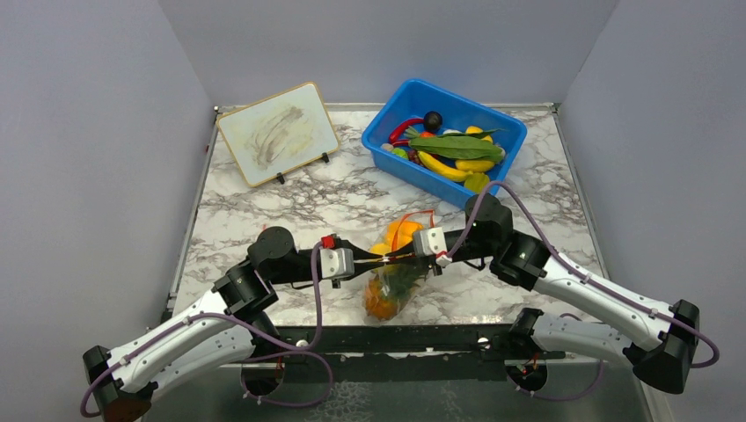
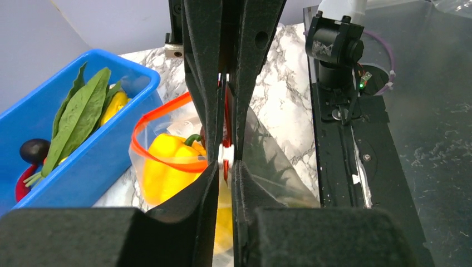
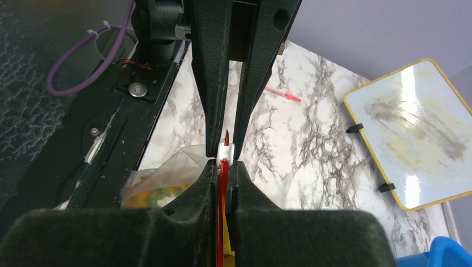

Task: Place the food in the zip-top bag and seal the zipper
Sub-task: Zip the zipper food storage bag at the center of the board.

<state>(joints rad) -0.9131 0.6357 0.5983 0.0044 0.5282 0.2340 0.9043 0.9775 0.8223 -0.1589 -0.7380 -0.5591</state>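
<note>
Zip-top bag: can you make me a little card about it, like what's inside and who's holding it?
thing: clear zip-top bag, between both grippers
inside: yellow bell pepper, orange toy with green leaves
left gripper: shut on the zipper
right gripper: shut on the zipper
mouth: partly open beside the pepper
other food: banana and leaf in the blue bin

A clear bag (image 2: 273,161) with a red-orange zipper (image 2: 167,105) shows yellow and orange food (image 2: 167,178); the bin (image 2: 94,167) is bright blue, its leaves (image 1: 453,147) green, the desk (image 1: 264,211) white, marble-patterned with grey veins.
</note>
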